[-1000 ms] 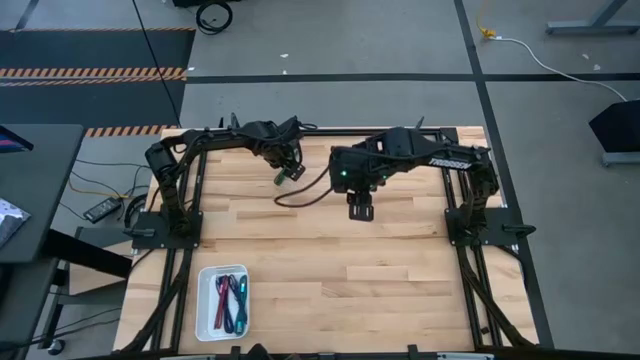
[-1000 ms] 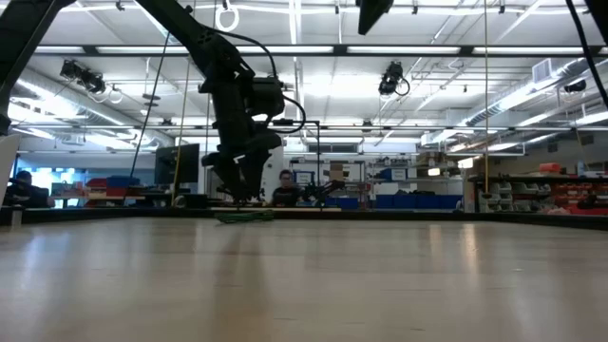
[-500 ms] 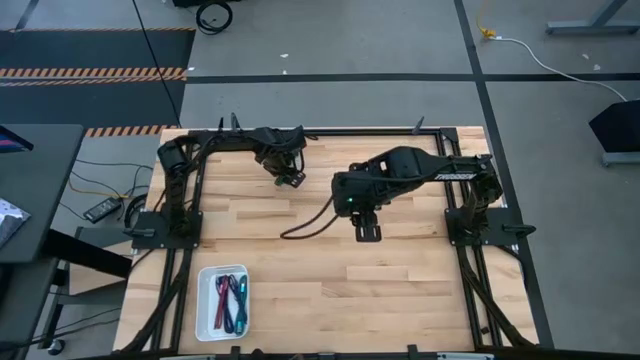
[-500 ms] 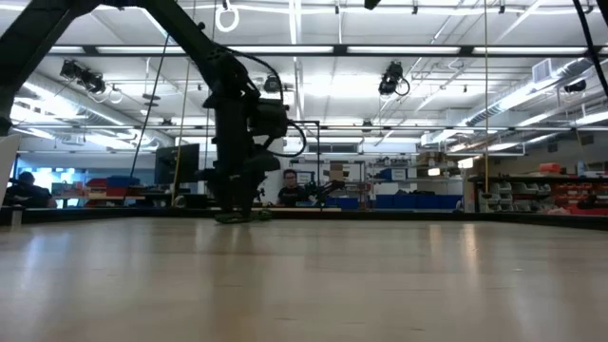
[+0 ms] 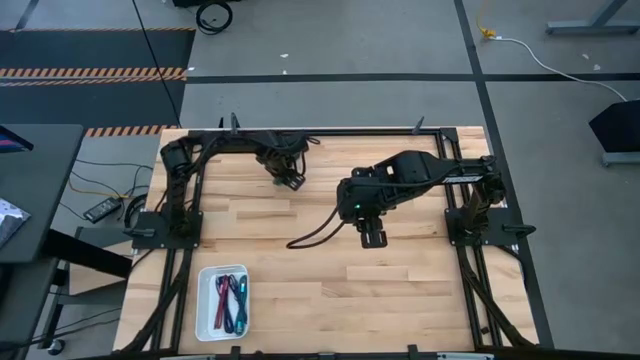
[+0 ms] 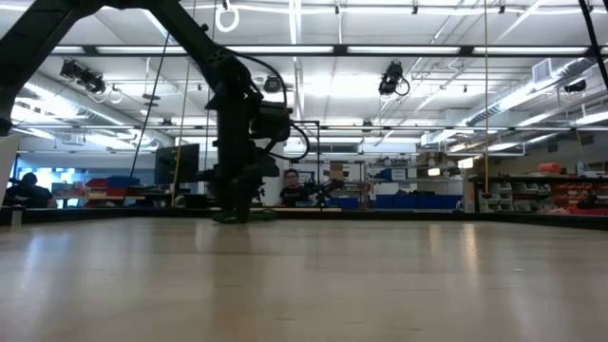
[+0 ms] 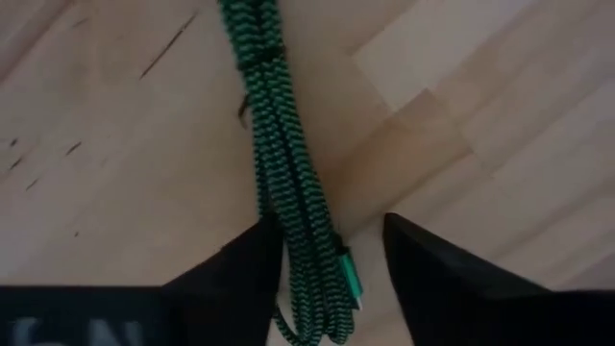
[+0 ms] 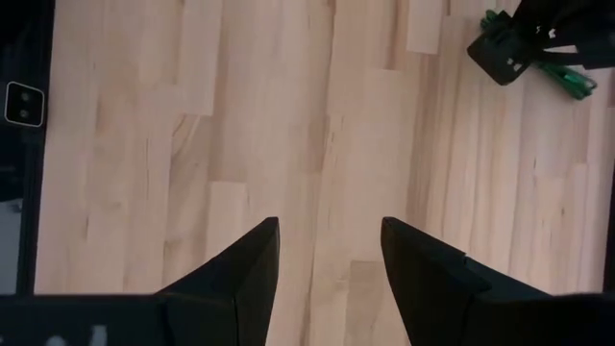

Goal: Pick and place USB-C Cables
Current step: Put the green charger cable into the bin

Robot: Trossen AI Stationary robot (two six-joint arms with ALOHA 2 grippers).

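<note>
At the desk's (image 5: 400, 290) far edge, the left gripper (image 7: 332, 255) sits low with fingers spread around the green USB-C cable (image 7: 283, 183), which lies flat on the wood, evidently lined up for a pinch. The right gripper (image 5: 371, 238) hovers mid-desk, released and empty. The other cables (image 5: 233, 300) lie in the white tray (image 5: 204, 300).
</note>
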